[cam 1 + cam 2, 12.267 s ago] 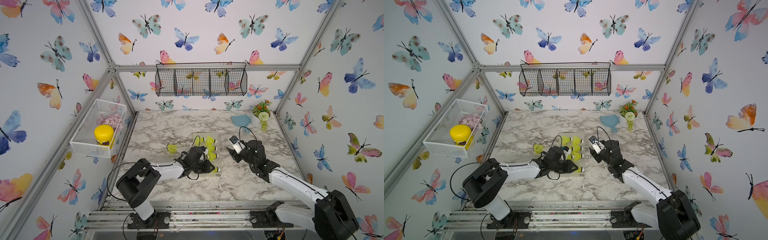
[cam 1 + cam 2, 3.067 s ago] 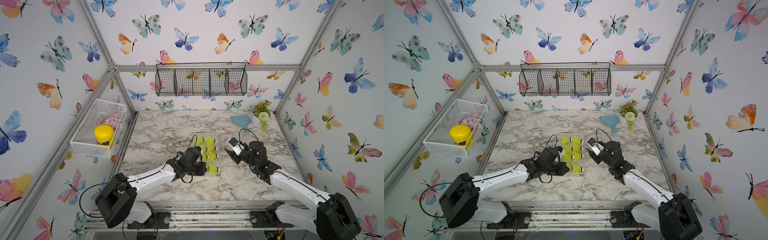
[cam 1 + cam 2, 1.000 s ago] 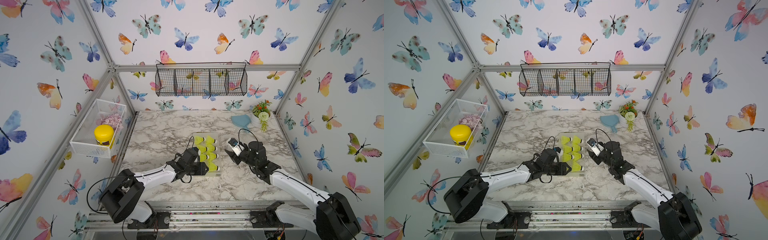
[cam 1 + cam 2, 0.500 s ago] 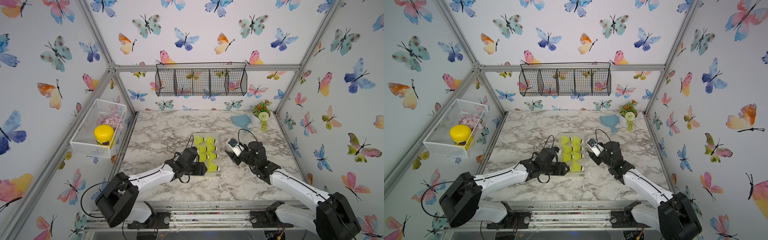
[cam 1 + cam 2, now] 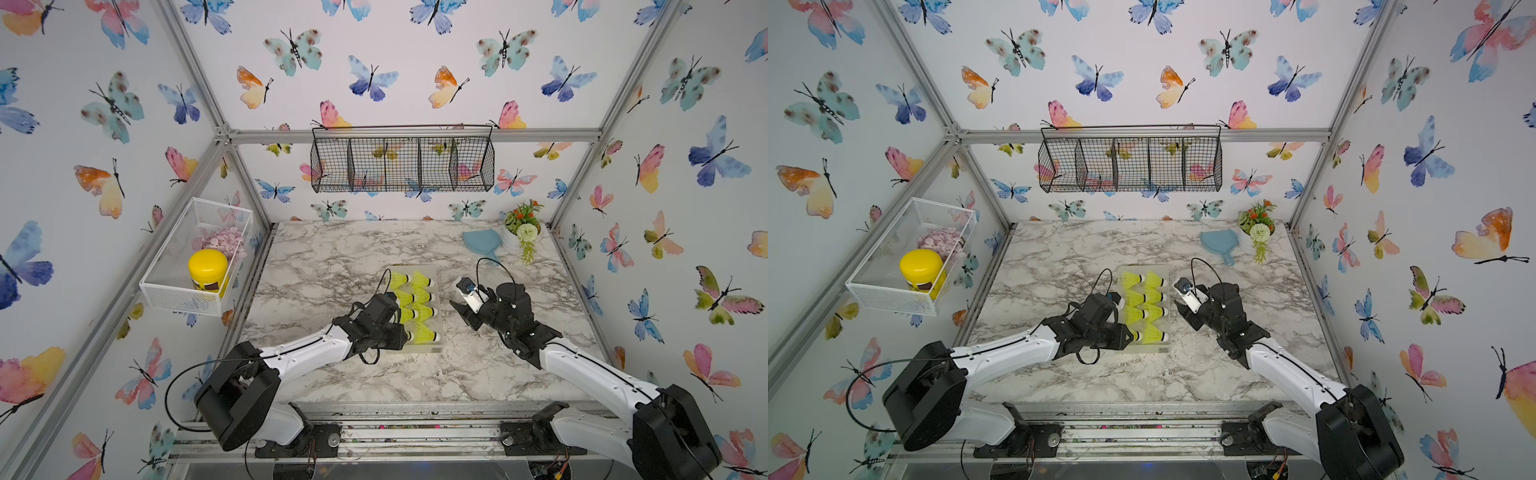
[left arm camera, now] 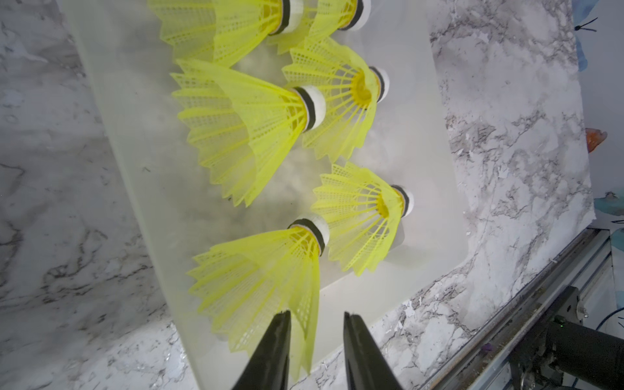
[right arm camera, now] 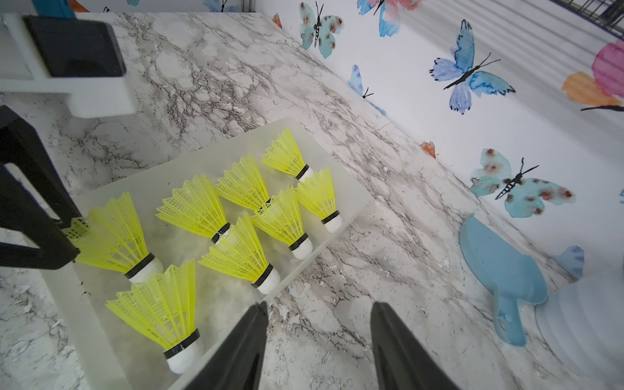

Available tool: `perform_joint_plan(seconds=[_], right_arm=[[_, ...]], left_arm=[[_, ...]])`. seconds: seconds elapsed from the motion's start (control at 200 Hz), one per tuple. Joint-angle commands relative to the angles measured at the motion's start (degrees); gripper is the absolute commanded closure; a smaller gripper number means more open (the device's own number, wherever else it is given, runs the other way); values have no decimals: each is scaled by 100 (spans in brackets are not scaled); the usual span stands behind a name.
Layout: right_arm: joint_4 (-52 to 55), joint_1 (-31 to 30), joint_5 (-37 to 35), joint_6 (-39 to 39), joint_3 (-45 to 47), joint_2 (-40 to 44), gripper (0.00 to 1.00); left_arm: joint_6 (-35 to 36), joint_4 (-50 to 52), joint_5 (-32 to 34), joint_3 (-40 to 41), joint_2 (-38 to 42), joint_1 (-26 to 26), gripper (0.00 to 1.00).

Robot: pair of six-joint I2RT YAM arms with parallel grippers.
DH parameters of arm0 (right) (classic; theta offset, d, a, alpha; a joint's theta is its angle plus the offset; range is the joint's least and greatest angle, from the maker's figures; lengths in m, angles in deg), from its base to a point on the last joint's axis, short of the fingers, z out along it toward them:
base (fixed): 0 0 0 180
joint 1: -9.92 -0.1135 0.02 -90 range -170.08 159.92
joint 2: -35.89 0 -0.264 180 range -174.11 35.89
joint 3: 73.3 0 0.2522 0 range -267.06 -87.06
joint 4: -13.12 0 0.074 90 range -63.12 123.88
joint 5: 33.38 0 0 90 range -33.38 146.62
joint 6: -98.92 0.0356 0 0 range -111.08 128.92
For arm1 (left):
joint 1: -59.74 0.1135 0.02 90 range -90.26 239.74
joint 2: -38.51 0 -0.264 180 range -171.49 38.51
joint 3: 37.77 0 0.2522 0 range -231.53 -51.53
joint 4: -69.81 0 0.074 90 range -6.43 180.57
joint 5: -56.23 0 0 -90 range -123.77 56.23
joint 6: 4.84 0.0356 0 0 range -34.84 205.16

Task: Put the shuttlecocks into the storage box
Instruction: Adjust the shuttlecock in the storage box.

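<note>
Left hand at storage box — marble table, butterfly walls.

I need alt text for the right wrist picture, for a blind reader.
Eight yellow shuttlecocks lie in a frosted storage box on a marble table; the left gripper is at one's skirt. The open right gripper hovers beside the box; a blue scoop lies beyond.

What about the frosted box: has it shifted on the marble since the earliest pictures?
No. In both top views the storage box lies where it did on the marble table, its far end just as far short of the blue scoop.
</note>
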Motion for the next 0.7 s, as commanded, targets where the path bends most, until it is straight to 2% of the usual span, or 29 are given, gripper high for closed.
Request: perform_joint_plan(seconds=[0.0,0.145,0.3,0.581,0.696], right_arm=[[59,-32,14,11,25,116,44],[93,-34,15,6,18,134,44],[90,-32,1,-2,36,153,44],[95,-32,27,14,27,127,44],[102,-32,-3,-3,44,159,44]], left_arm=[[-31,-150,-8,-86,-114,27,76],[-99,-181,-11,-78,-76,25,100],[-137,-160,11,-4,133,27,100],[-229,-553,-443,106,253,42,100],[-318,-819,-829,218,207,130,100]])
